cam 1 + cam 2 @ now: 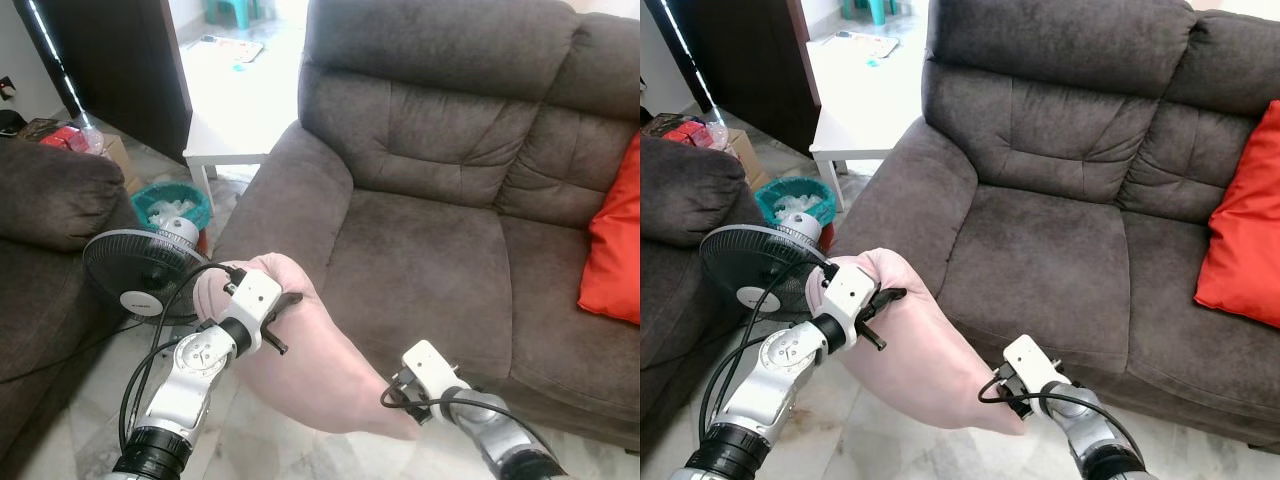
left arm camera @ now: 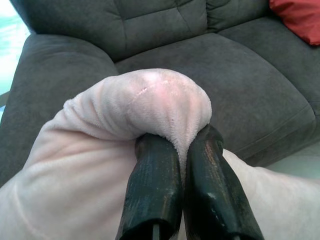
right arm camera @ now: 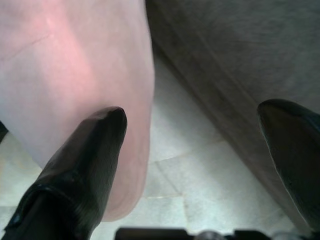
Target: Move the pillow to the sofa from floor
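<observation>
Your left tool [image 2: 182,165] pinches the pillow [image 1: 320,370]'s soft corner; right tool [image 3: 200,150] gapes at its 5 o'clock end. Light, floppy; sofa [image 1: 430,260] waits at 12.

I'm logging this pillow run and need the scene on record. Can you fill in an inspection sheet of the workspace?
Surface: grey sofa, seat bare; pale tiled floor.
Job's things: pink pillow held off the floor, before the sofa.
Clutter: red cushion on the sofa's right.
Grippers: left gripper shut on a pillow fold; right gripper, jaws open, beside the pillow.
Cables: black wrist cables.
Surroundings: fan, teal basket, white table.
</observation>
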Robot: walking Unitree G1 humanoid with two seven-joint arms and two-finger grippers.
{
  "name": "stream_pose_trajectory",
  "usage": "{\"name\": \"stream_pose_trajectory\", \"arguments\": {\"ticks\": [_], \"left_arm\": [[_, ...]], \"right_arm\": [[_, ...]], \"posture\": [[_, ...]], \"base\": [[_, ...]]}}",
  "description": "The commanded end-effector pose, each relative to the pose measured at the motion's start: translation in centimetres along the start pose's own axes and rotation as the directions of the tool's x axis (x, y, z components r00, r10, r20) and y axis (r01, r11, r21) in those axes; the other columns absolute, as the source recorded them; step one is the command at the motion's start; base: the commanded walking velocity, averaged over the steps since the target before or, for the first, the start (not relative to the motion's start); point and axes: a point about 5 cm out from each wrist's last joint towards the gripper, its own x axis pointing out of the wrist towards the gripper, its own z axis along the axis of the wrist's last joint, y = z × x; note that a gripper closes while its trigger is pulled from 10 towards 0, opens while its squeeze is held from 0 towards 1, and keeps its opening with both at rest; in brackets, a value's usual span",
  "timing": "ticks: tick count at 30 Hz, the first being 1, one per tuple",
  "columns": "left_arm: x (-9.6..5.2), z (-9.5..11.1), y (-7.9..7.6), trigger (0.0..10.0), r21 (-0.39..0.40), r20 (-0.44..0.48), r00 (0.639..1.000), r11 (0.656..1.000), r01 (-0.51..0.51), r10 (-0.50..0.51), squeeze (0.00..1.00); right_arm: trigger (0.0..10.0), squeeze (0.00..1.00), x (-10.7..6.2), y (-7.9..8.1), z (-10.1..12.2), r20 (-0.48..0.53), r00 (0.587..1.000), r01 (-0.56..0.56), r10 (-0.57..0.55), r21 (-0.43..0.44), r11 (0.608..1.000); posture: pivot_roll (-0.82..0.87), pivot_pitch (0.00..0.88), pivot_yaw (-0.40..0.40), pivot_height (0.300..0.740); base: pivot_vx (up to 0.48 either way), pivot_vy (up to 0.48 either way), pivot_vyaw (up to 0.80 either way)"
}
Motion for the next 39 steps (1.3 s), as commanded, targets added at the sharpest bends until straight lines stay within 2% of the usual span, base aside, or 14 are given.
{"name": "stream_pose_trajectory", "arguments": {"ticks": [1,5,9,14,24,28,39], "left_arm": [[0.6,1.9,0.2,10.0,0.033,0.084,0.996,0.999,0.001,-0.004,0.00],[0.7,1.9,-0.1,10.0,0.034,0.083,0.997,0.999,0.005,-0.008,0.00],[0.7,1.9,-0.1,10.0,0.035,0.084,0.996,0.999,0.007,-0.010,0.00],[0.7,1.9,-0.2,10.0,0.038,0.083,0.997,0.999,0.008,-0.012,0.00],[0.8,1.8,-0.1,10.0,0.038,0.080,0.997,0.999,0.006,-0.009,0.00],[0.8,1.8,-0.2,10.0,0.039,0.081,0.997,0.999,0.005,-0.008,0.00],[0.8,1.8,-0.2,10.0,0.037,0.083,0.997,0.999,0.005,-0.009,0.00]], "right_arm": [[10.0,1.00,-0.5,-0.9,0.2,0.001,1.000,0.013,-0.013,-0.001,1.000],[10.0,1.00,-0.8,-1.3,0.3,-0.004,1.000,0.003,-0.003,-0.024,1.000],[10.0,1.00,-1.1,-1.0,0.0,-0.030,0.999,-0.021,0.019,-0.056,0.998],[10.0,1.00,-1.6,0.3,-1.6,-0.134,0.985,-0.128,0.106,-0.172,0.977],[10.0,1.00,-1.8,1.0,-2.1,-0.166,0.976,-0.165,0.139,-0.153,0.974],[10.0,1.00,-1.5,2.1,-2.7,-0.184,0.963,-0.225,0.198,-0.143,0.964],[10.0,1.00,-0.8,3.2,-3.6,-0.187,0.968,-0.194,0.168,-0.131,0.972]], "posture": [[0.09,0.057,-0.050,0.740],[0.09,0.059,-0.051,0.740],[0.09,0.060,-0.052,0.740],[0.09,0.062,-0.052,0.740],[0.08,0.063,-0.054,0.740],[0.08,0.063,-0.054,0.740],[0.09,0.064,-0.056,0.740]], "base": [[0.000,0.000,0.00],[0.000,0.000,0.00],[0.000,0.000,0.00],[0.000,0.000,0.00],[0.000,0.000,0.00],[0.000,0.000,0.00],[0.000,0.000,0.00]]}}
